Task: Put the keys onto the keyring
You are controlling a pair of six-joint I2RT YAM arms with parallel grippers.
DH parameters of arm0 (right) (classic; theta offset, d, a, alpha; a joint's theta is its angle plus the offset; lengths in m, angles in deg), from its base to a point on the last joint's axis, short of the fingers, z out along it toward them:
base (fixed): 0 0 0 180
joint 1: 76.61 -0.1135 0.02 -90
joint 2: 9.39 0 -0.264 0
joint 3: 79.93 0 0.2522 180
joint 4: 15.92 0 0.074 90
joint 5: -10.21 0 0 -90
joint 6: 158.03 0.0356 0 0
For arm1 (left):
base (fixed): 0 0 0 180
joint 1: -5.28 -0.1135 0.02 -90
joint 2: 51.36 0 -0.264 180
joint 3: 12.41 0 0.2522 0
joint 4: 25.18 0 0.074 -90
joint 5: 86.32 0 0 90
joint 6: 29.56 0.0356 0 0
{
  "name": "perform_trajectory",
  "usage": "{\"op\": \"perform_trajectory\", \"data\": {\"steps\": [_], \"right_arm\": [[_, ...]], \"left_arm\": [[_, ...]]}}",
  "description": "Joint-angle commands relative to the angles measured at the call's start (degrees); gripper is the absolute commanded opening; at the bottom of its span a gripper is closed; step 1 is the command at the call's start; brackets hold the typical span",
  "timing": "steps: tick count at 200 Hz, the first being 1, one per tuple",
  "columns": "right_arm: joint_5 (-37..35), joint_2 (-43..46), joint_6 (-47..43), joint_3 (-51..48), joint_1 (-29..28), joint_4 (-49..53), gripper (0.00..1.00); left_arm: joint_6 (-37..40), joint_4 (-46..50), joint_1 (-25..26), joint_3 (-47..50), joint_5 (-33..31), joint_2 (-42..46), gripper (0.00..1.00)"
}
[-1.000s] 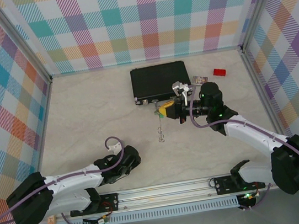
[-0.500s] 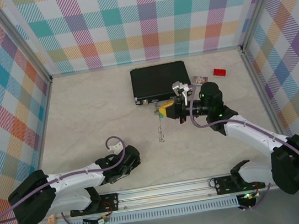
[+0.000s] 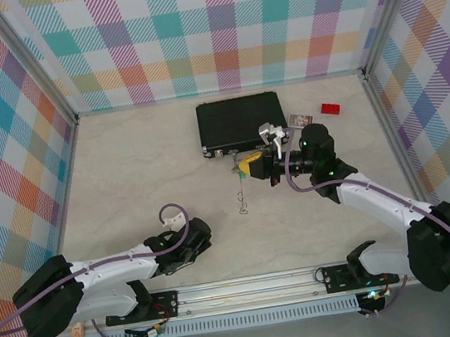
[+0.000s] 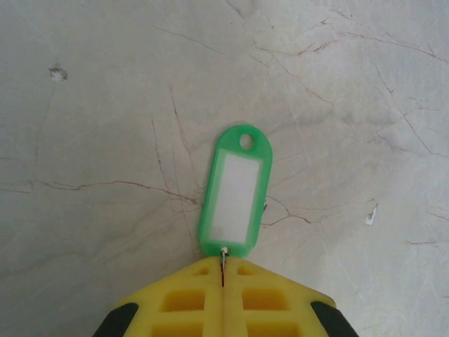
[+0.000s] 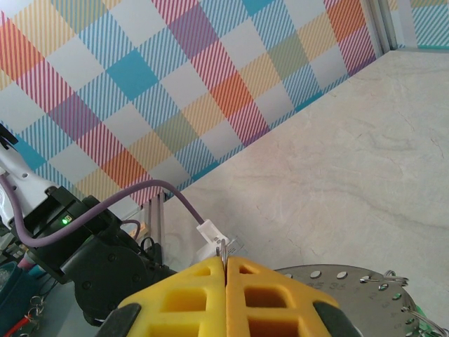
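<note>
Left gripper (image 4: 223, 270) pinches shut on the wire loop of the bright-green oblong plastic key tag (image 4: 235, 193), long axis straight out from its jaws, well in front of the black rectangular case (image 3: 239, 120), beside whose near edge the right gripper (image 3: 250, 167) clamps the thin grey metal keyring (image 3: 240, 190).

Overhead and close wrist views, shared table (image 3: 125, 174)

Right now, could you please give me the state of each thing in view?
left gripper: shut on green key
right gripper: shut on keyring
green key: pinched at metal end, unthreaded
keyring: held by right gripper
black case: closed, flat
red block: resting on table
</note>
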Motion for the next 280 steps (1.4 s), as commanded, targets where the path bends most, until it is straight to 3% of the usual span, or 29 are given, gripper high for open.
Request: {"op": "perform_trajectory", "data": {"steps": [1, 42, 88, 112, 140, 171, 208, 236, 280], "right_arm": [[1.5, 0.0, 0.8, -0.1, 0.2, -3.4, 0.0], [1.3, 0.1, 0.8, -0.1, 0.3, -3.4, 0.0], [0.6, 1.0, 0.8, -0.4, 0.2, -3.2, 0.0], [0.0, 1.8, 0.3, -0.5, 0.2, -2.6, 0.0], [-0.9, 1.6, 0.9, -0.7, 0.2, -2.7, 0.0], [-0.4, 0.7, 1.2, -0.2, 0.2, -2.3, 0.0], [1.1, 0.7, -0.2, -2.6, 0.1, -6.3, 0.0], [-0.2, 2.0, -6.6, -4.0, -1.7, -6.6, 0.0], [-8.7, 3.7, -17.2, -5.8, -6.3, -3.6, 0.0]], "left_arm": [[2.2, 4.3, 0.6, -2.1, -1.7, 0.8, 0.0], [10.0, 12.7, 0.6, -6.7, -5.4, 3.4, 0.0], [26.2, 18.2, 0.6, -14.5, -13.0, 4.1, 0.0], [35.9, 15.5, 0.6, -15.6, -15.9, 4.9, 0.0], [45.6, 3.9, 0.6, -12.3, -17.4, 8.8, 0.0], [56.7, -9.0, 0.6, -7.5, -14.6, 14.2, 0.0], [66.1, -11.9, 0.0, -7.9, -9.0, 17.0, 0.0], [69.2, -14.7, -1.5, -8.2, -3.5, 17.5, 0.0], [71.5, -13.8, -4.6, -10.5, 4.2, 16.4, 0.0]]}}
